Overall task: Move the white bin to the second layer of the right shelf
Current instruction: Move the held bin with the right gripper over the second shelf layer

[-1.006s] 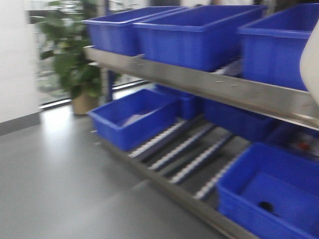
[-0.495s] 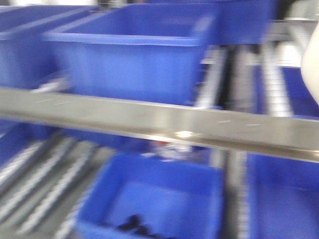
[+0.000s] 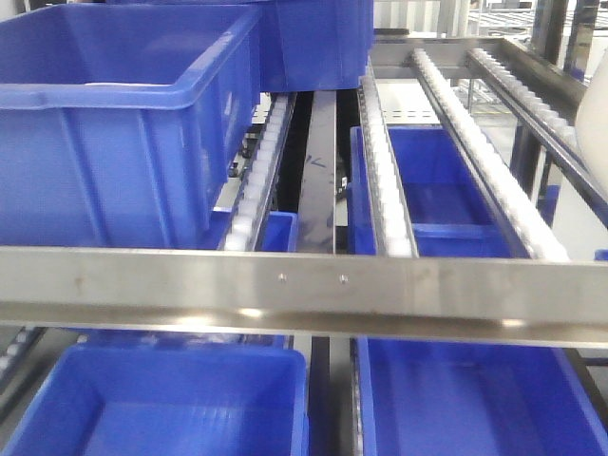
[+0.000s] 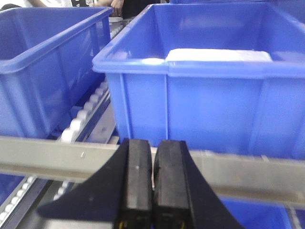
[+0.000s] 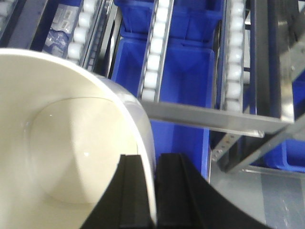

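White bin [image 5: 62, 143], glossy cream plastic tub: your right gripper [image 5: 155, 191] pinched its rim, holding it above and right of the steel roller-track shelf level [image 3: 304, 290]. Left gripper [image 4: 152, 181], closed empty, faced blue rectangular crates [image 4: 209, 95].

Front view bright, mostly sharp; my feed shows soft glare spots on steel front rail [image 3: 313, 294] at 6 o'clock, blown-out daylight at 1 o'clock. Left wrist view soft overall; white hotspot on blue crate [image 4: 209, 95] rim near 12 o'clock. Right wrist view evenly lit; white bin [image 5: 66, 143] interior glossy, faint sheen; rollers [image 5: 155, 52] crisp, 5 o'clock corner blurred.
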`<state>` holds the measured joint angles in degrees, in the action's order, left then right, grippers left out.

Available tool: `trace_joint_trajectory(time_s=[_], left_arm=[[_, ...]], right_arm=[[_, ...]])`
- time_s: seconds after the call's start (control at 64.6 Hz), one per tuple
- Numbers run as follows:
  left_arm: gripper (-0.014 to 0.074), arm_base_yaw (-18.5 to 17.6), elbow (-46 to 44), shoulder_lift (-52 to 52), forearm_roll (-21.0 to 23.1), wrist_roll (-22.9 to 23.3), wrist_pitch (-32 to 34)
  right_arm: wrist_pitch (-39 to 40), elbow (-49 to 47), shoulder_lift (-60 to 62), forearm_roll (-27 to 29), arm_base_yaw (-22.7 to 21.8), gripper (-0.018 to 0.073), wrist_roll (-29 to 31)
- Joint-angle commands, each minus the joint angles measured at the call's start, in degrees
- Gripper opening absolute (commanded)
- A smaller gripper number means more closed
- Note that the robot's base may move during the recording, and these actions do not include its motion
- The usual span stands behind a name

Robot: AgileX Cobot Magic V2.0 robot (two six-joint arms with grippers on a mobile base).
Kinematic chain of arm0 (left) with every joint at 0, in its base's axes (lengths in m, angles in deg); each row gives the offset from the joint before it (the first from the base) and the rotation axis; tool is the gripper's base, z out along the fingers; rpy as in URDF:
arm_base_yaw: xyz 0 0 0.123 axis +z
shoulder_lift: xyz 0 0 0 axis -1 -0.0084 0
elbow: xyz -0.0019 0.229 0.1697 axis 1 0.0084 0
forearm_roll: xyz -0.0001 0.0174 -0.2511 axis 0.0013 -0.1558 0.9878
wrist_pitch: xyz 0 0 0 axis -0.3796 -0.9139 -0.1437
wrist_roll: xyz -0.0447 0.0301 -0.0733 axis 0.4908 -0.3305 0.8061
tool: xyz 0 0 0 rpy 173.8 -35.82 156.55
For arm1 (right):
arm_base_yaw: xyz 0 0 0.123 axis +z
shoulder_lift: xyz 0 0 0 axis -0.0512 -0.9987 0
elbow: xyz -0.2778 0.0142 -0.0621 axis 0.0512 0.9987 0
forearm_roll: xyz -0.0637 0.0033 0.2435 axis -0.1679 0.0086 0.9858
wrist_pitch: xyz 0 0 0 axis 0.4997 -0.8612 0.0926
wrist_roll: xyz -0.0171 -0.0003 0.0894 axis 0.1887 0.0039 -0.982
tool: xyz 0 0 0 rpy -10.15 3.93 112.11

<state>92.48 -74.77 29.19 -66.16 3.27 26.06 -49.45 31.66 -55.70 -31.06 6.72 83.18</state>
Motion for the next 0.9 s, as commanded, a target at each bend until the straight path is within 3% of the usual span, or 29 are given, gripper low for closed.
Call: trace_joint_trajectory(time_s=[0.0,0.433,0.882], left_arm=[[0.0085,-0.88,1.65,1.23,0.43,0.30,4.66],[0.0085,-8.19,1.65,1.23,0.43,0.30,4.66],[0.0085,-8.02,1.65,1.13,0.43,0.30,4.66]], right_arm=[[4.65,-1.66,-0.09,0.20,0.15,0.0055,0.17],[4.65,-1.66,-0.09,0.20,0.15,0.0055,0.17],[4.65,-1.66,-0.09,0.20,0.15,0.0055,0.17]])
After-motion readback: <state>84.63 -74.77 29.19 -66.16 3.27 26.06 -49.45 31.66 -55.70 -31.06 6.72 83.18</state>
